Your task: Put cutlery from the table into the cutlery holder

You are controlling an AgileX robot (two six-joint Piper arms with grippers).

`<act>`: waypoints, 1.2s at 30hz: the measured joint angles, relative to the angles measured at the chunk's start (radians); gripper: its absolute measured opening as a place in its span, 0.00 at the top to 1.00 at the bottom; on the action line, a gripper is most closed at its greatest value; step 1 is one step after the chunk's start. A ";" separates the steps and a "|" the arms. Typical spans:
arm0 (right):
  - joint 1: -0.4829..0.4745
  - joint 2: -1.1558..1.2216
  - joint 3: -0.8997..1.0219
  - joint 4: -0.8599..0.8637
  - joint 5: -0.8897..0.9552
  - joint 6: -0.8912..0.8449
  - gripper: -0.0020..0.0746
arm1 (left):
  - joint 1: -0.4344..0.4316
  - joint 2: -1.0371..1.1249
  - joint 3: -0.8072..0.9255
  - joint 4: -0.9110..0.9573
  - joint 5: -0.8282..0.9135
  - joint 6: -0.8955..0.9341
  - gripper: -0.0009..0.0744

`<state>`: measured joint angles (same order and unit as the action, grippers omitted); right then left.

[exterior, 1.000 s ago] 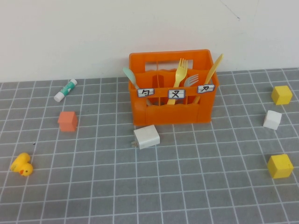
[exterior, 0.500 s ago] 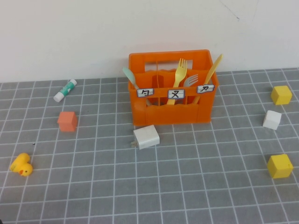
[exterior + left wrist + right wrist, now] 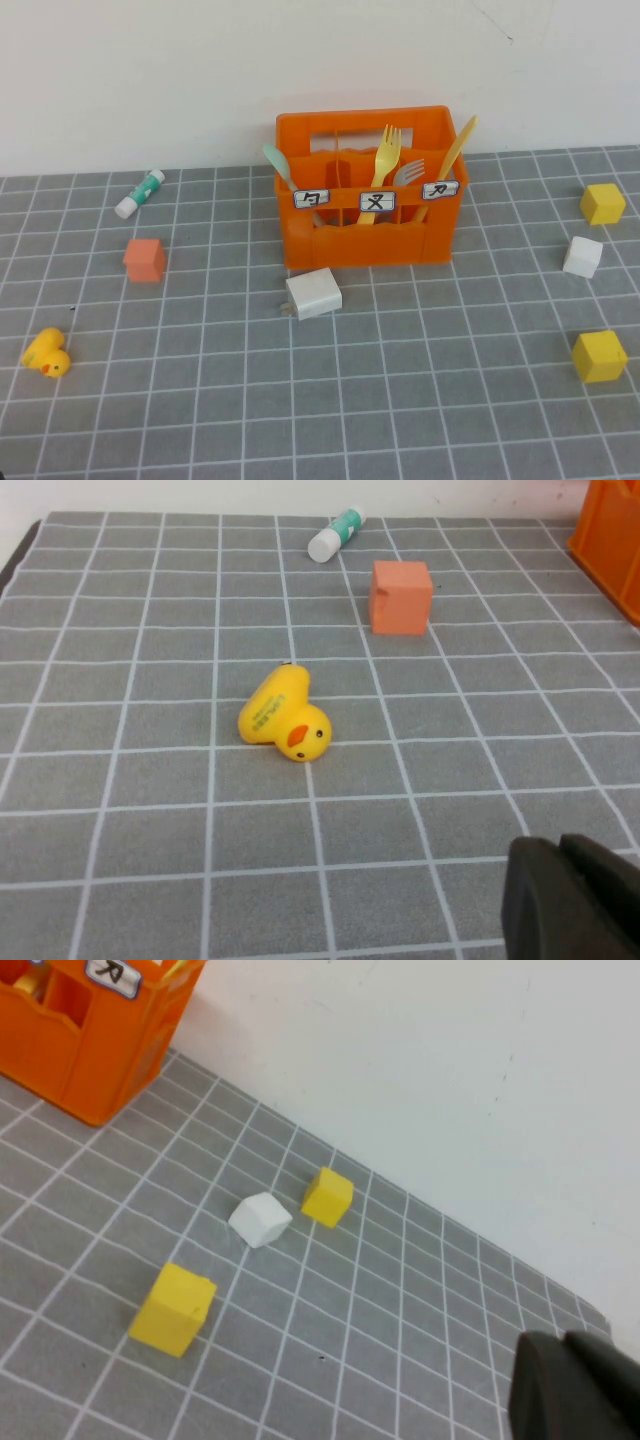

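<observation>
The orange cutlery holder (image 3: 366,190) stands at the back middle of the grey tiled table (image 3: 400,400). All the cutlery I see is upright inside it: a pale green spoon (image 3: 276,163), a yellow fork (image 3: 385,160), a grey fork (image 3: 408,173) and a yellow knife (image 3: 455,152). Neither arm shows in the high view. My left gripper (image 3: 563,855) is shut and empty, low over the tiles near the yellow duck (image 3: 284,720). My right gripper (image 3: 565,1348) is shut and empty, above the table's right side; a corner of the holder (image 3: 90,1040) shows there.
A white block (image 3: 313,293) lies just in front of the holder. On the left are a white-and-green tube (image 3: 139,193), an orange-pink cube (image 3: 145,260) and the duck (image 3: 46,354). On the right are two yellow cubes (image 3: 602,203) (image 3: 599,356) and a white cube (image 3: 582,257).
</observation>
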<state>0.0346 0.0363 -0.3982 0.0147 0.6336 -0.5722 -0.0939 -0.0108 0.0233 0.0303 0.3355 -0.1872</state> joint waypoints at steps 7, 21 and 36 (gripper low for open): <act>0.000 0.000 0.155 -0.069 -0.174 0.065 0.98 | 0.024 0.000 0.000 0.000 0.002 0.002 0.99; -0.015 -0.043 0.426 0.009 -0.740 0.148 0.98 | 0.026 0.000 0.000 -0.015 0.002 0.002 0.99; -0.028 -0.048 0.426 -0.174 -0.310 0.312 0.98 | 0.039 0.000 0.000 -0.030 0.002 0.002 0.99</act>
<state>0.0065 -0.0121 0.0281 -0.1589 0.3238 -0.2607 -0.0551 -0.0108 0.0233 0.0000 0.3371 -0.1848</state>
